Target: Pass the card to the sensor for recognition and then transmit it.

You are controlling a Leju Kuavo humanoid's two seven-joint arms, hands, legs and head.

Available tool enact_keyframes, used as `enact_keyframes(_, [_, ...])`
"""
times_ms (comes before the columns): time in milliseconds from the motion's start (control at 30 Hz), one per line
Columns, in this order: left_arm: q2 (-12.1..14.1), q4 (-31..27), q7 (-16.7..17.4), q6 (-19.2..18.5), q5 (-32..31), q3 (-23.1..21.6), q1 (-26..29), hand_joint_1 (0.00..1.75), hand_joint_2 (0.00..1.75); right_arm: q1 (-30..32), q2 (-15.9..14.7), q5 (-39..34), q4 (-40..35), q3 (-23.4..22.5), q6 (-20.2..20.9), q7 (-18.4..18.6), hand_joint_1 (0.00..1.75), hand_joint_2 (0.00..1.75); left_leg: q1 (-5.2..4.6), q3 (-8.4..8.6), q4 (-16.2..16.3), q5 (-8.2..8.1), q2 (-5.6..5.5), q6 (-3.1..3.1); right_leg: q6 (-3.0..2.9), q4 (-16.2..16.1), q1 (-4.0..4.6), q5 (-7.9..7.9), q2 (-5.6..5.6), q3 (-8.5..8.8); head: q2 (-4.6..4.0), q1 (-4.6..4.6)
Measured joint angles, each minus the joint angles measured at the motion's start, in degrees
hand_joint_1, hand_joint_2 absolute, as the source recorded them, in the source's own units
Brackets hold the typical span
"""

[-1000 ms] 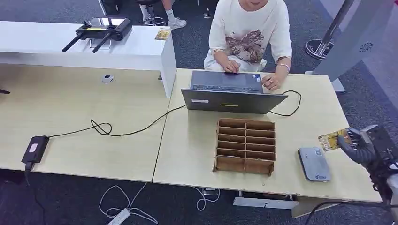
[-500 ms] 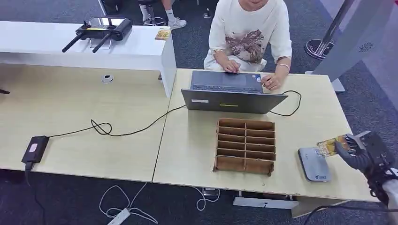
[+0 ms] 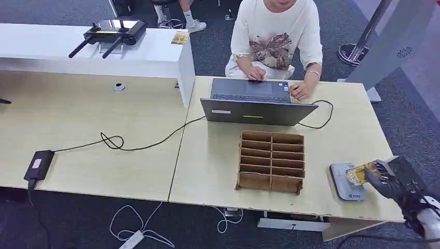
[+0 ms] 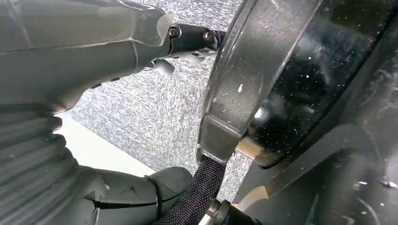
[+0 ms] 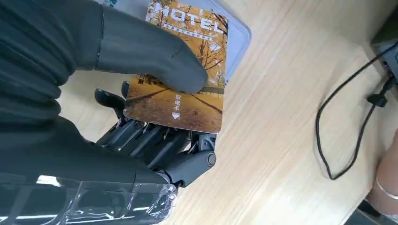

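Observation:
My right hand (image 3: pixel 390 179) grips an orange hotel card (image 3: pixel 359 173) at the table's front right. The card hangs over the far right part of the grey sensor pad (image 3: pixel 346 182). In the right wrist view the thumb presses the card (image 5: pixel 187 70) against the fingers (image 5: pixel 155 140), and the sensor (image 5: pixel 237 35) shows as a pale corner behind the card. I cannot tell whether the card touches the sensor. My left hand (image 4: pixel 84 56) hangs beside my body over grey carpet, with nothing seen in it.
A brown cardboard divider box (image 3: pixel 271 161) stands left of the sensor. Behind it a person (image 3: pixel 275 36) types on an open laptop (image 3: pixel 255 101). A black cable (image 3: pixel 145 142) runs across the table to a power brick (image 3: pixel 38 165). The table's right edge (image 3: pixel 386 140) is close to my hand.
My right hand has carried the card down and to the left, from beside the sensor's far right to over its far right part.

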Motion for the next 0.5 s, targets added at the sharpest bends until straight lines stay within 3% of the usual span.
enact_keyframes(333, [0.0, -0.02, -0.02, 0.0, -0.04, -0.11, 0.0, 0.0, 1.75, 0.57, 1.51, 1.97, 0.57, 0.11, 0.85, 0.57, 1.75, 1.75, 0.0, 0.0, 0.0, 0.0, 0.01, 0.0, 0.0, 0.0, 0.0, 0.0, 0.0, 0.0, 0.0, 0.0])
enact_keyframes(500, [0.0, -0.02, -0.02, -0.02, -0.02, -0.11, 0.0, 0.0, 1.75, 0.43, 2.43, 4.7, 0.85, 0.42, -1.97, 1.4, 1.75, 1.75, 0.0, 0.0, 0.0, 0.0, 0.0, 0.0, 0.0, 0.01, 0.0, 0.0, 0.0, 0.0, 0.0, 0.0])
